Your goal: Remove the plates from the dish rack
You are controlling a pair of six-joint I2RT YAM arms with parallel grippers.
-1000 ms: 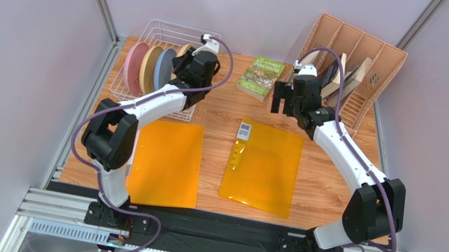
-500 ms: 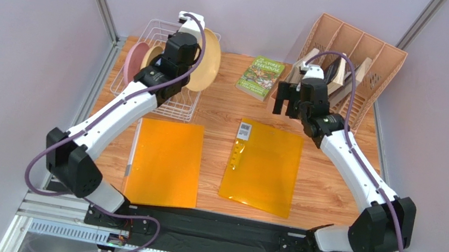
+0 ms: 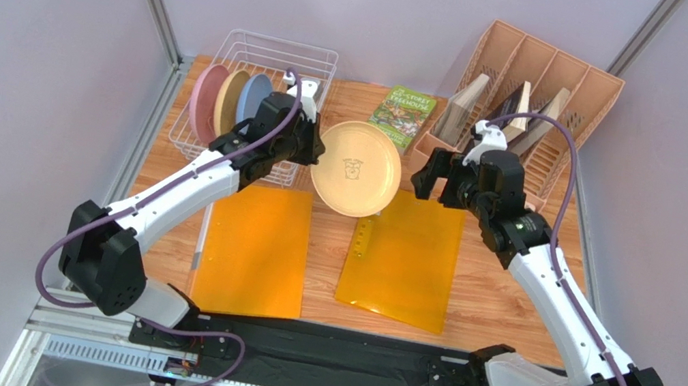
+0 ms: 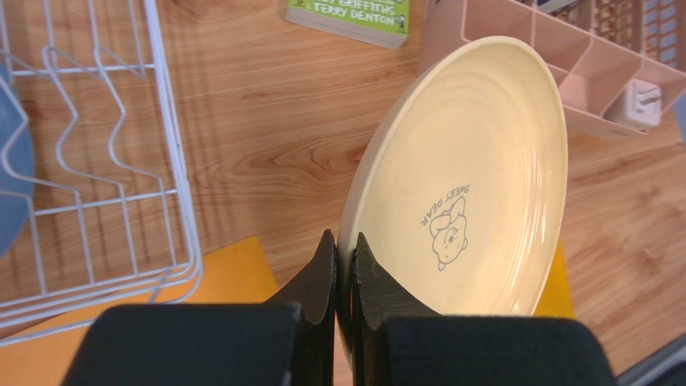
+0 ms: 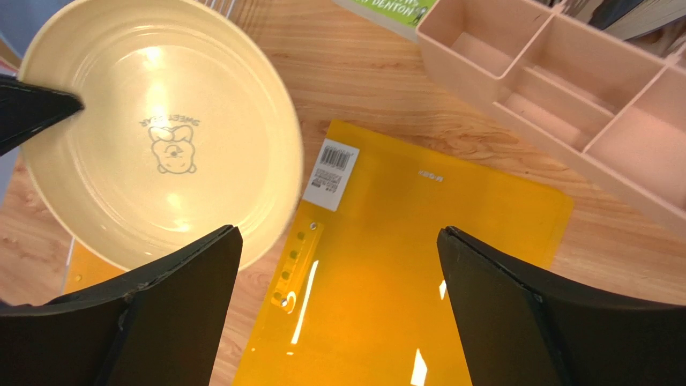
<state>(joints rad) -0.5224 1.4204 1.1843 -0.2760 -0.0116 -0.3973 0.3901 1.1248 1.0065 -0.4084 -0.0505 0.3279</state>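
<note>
Top external view: a wooden table (image 3: pixel 348 126) enclosed by pale lilac panels (image 3: pixel 28 50) carries two orange folders (image 3: pixel 254 251), a green book (image 3: pixel 399 117) and a peach organizer (image 3: pixel 581 96). The left gripper (image 4: pixel 345 249) pinches the rim of a cream-yellow plate (image 3: pixel 356 168), tilted above the table. The right gripper (image 5: pixel 338 233) gapes wide, empty. Another three plates (image 3: pixel 229 102) stand in the dish rack (image 3: pixel 269 39), far left.

Cream plate (image 3: pixel 355 168) aloft; three plates (image 3: pixel 227 104) upright in dish rack (image 3: pixel 284 41).
</note>
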